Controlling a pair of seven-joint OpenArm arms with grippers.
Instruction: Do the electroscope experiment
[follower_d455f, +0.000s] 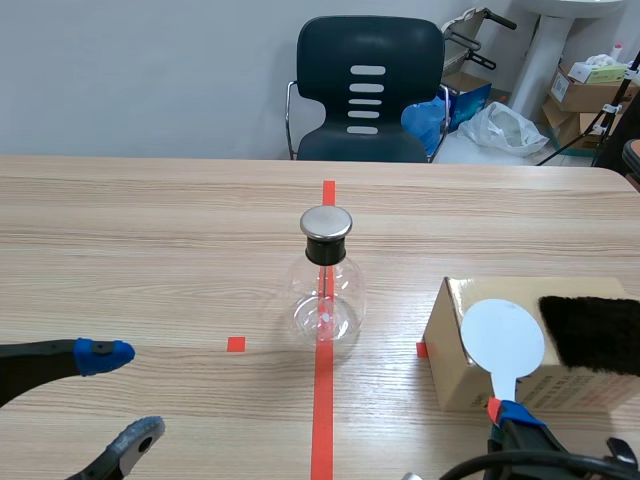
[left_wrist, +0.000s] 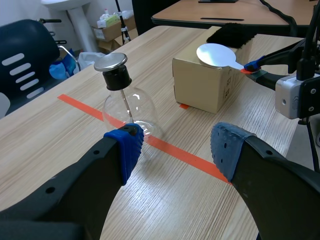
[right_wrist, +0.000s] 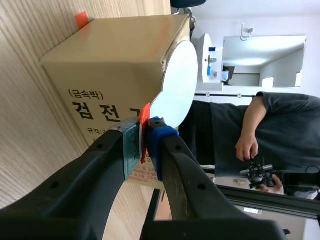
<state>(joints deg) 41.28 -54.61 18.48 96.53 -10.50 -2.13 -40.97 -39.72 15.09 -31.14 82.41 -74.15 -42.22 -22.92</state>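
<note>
Korean print marks the side of a cardboard box (right_wrist: 115, 50) on the table: "(금속박)" in brackets above bold letters starting "검 전", the rest hidden behind the right pincer (right_wrist: 145, 137) clamped on a paddle (right_wrist: 177, 80). The smaller lines below are unreadable.

Matte black plastic throughout, thick and rounded. Left pincer (left_wrist: 175, 150): two broad fingers (left_wrist: 85, 185) tipped with soft blue pads (left_wrist: 125, 152), dotted all over with small raised bumps. Small round screw holes (left_wrist: 47, 190) sunk into the black shells. From the scene view, one tip blue (follower_d455f: 100, 353), the other grey with a round hole through it (follower_d455f: 140, 435). Right pincer (right_wrist: 145, 132): same heavy black fingers, with a grey-green pad (right_wrist: 131, 150) on one side and a blue pad (right_wrist: 156, 145) on the other, and more screw holes along the shells. Further back on that arm, a pale grey boxy housing (left_wrist: 289, 100) with a round recess, and black cables (follower_d455f: 530, 462) looping beside it.
</note>
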